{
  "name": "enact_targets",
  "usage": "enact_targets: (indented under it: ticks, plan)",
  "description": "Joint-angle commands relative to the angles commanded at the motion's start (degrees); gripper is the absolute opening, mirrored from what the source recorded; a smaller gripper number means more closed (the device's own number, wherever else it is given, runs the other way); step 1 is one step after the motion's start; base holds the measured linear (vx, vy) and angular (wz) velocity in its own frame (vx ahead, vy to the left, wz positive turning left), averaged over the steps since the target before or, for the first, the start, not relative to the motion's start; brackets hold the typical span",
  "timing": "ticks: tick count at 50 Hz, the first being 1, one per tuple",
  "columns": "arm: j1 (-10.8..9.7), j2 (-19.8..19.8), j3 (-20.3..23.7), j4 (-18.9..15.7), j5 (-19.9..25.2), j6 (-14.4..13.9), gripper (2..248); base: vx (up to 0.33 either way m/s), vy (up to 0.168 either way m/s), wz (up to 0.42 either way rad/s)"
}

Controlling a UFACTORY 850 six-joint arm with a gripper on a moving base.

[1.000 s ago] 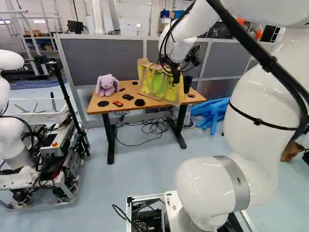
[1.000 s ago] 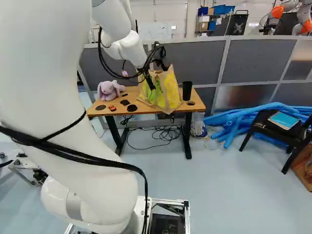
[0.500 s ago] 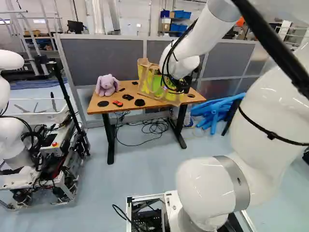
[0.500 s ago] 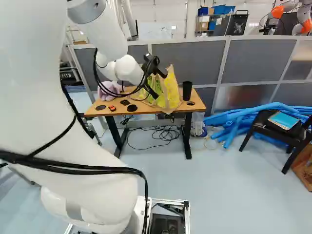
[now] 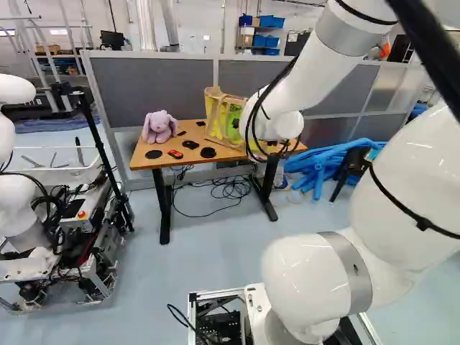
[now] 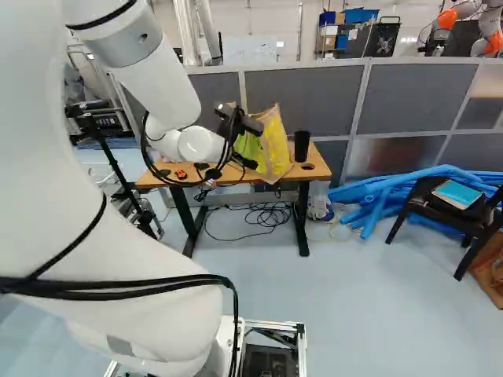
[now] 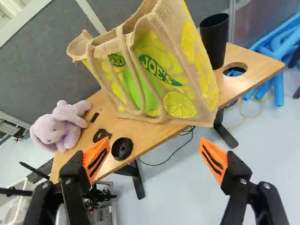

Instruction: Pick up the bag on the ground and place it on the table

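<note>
Route your released tool (image 7: 155, 142) clear of the bag (image 7: 187, 70): a snagged handle (image 7: 120, 37) could drag it off the tabletop (image 7: 145, 133).

Pale lettering (image 7: 160, 71) on two green patches of the bag (image 7: 190, 51), the smaller apparently partly strap-covered.

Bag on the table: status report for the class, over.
Gripper open, empty, short of the bag. Bag upright on table. Black cup close beside it; nothing visible between gripper and bag.
</note>
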Motion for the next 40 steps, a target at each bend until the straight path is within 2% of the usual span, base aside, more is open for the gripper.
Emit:
enact_targets:
  ticks: [22, 40]
  plan:
    - [0.2, 3.4, 9.1, 0.0, 10.0, -11.0, 247, 0.000, 0.000, 0.000]
    - [0.3, 5.4, 14.6, 0.0, 16.0, -17.5, 247, 0.000, 0.000, 0.000]
